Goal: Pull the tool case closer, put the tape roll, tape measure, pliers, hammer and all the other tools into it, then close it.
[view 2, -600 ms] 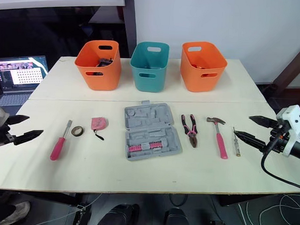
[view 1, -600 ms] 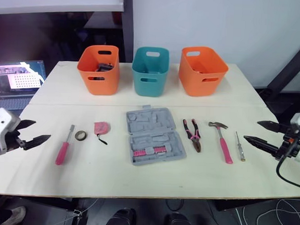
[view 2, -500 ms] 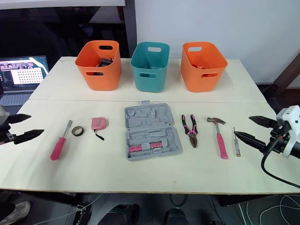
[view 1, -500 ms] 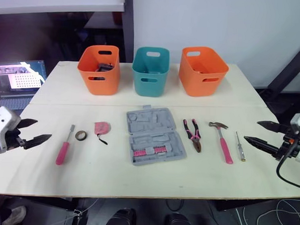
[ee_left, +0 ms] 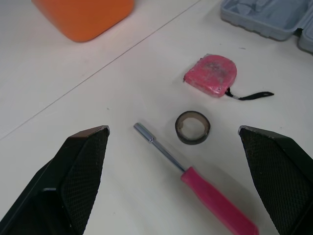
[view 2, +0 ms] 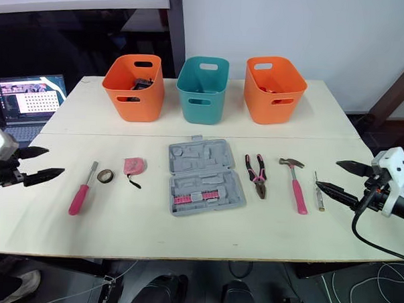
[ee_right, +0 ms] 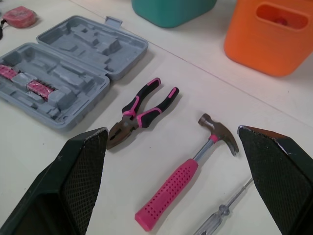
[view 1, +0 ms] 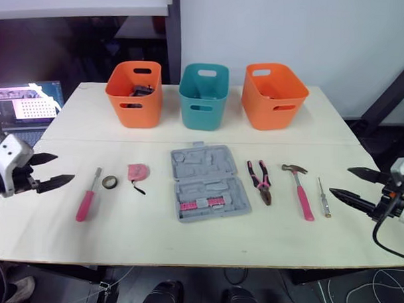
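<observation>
The grey tool case (view 1: 205, 182) lies open mid-table, with pink bits in its near half. Left of it lie the pink tape measure (view 1: 137, 171), the dark tape roll (view 1: 109, 182) and a pink-handled screwdriver (view 1: 87, 199). On the case's right are the pliers (view 1: 260, 181), the pink-handled hammer (view 1: 301, 192) and a thin test screwdriver (view 1: 323, 197). My left gripper (view 1: 45, 171) is open at the table's left edge, left of the screwdriver. My right gripper (view 1: 353, 185) is open at the right edge, past the test screwdriver. Both hold nothing.
Three bins stand along the far side: an orange bin (view 1: 133, 93) with dark items, a teal bin (view 1: 203, 95), and another orange bin (view 1: 273, 95). A laptop (view 1: 22, 111) sits off the table's left. A cable (view 1: 386, 243) hangs near my right arm.
My left gripper has risen slightly and moved a little toward the table. The right gripper has eased slightly right. No tool has moved.
</observation>
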